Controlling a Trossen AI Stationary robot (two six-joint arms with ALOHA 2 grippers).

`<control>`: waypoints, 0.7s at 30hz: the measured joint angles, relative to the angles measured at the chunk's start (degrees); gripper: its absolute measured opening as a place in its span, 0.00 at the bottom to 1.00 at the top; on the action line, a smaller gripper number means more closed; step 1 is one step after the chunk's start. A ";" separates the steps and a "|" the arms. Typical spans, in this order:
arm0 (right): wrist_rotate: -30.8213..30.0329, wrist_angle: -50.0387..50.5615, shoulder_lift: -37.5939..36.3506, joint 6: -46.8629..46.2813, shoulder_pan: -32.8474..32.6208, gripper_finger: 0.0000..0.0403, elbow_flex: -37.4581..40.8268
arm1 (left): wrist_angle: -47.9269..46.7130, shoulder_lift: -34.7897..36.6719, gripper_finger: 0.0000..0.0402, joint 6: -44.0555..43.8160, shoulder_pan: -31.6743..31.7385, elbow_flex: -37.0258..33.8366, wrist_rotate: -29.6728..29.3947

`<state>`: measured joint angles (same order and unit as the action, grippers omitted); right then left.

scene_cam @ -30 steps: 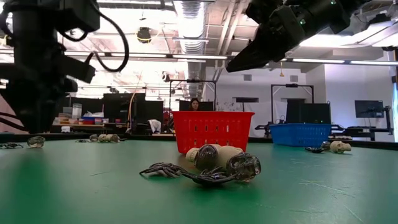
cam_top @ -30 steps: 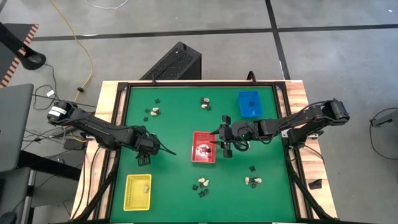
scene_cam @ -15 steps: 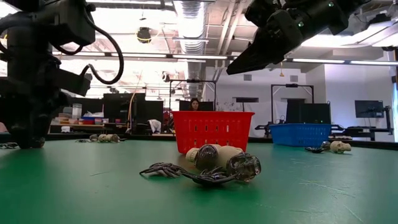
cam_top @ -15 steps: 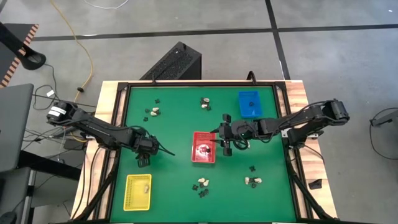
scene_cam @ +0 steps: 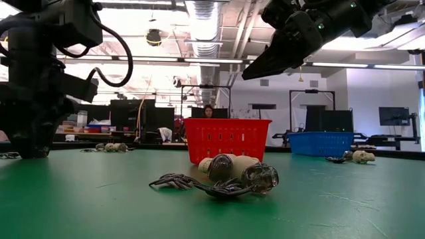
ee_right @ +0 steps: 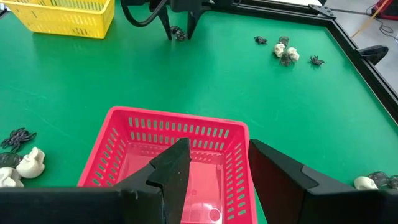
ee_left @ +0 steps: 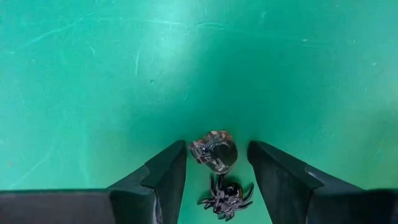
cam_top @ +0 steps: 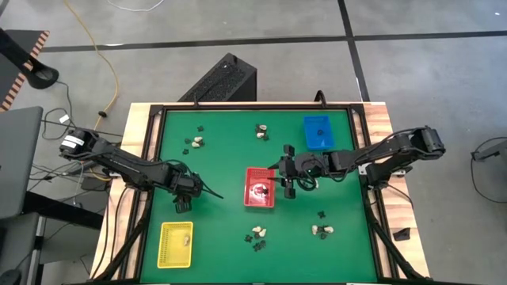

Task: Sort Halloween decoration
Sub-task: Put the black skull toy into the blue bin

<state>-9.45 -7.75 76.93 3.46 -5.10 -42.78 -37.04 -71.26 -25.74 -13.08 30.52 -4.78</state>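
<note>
The left tool (cam_top: 183, 204) sits low on the green table (cam_top: 222, 158), just beyond the yellow tray (cam_top: 175, 243) at the near left. Its fingers (ee_left: 163, 176) stand wide apart, straddling a small translucent skull (ee_left: 214, 150) and a black spider (ee_left: 226, 196) that lie on the felt between them, touched by neither finger.

The right tool (cam_top: 273, 177) hangs above the right edge of the red tray (cam_top: 258, 188) in the middle of the table, its fingers (ee_right: 172, 167) spread and empty.

Other Halloween decoration pieces (cam_top: 257, 234) lie scattered in small clusters: near the middle, near right, far left and far centre. The blue tray (cam_top: 318, 131) stands at the far right.
</note>
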 joint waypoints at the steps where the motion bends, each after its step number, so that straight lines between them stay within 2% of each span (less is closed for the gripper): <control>1: 0.01 0.00 0.00 0.00 0.00 0.48 0.00 | 0.03 0.00 0.43 0.00 0.00 0.00 0.00; 4: 0.00 0.00 0.00 0.00 0.00 0.48 0.00 | 0.21 0.00 0.39 0.00 0.00 0.02 0.02; 13: 0.00 0.00 0.00 0.00 0.00 0.48 0.00 | 0.76 0.00 0.18 -0.16 -0.02 0.04 0.22; 16: 0.00 0.03 0.00 0.00 0.00 0.48 0.00 | 0.73 0.09 0.17 -0.17 0.00 0.08 0.15; 21: 0.02 2.92 -0.76 0.00 -0.20 0.48 0.00 | -0.07 -0.04 0.22 1.38 0.10 2.68 -0.93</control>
<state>-9.43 -4.82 76.17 3.46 -5.30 -42.78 -37.10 -71.30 -24.36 -12.98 33.20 -5.70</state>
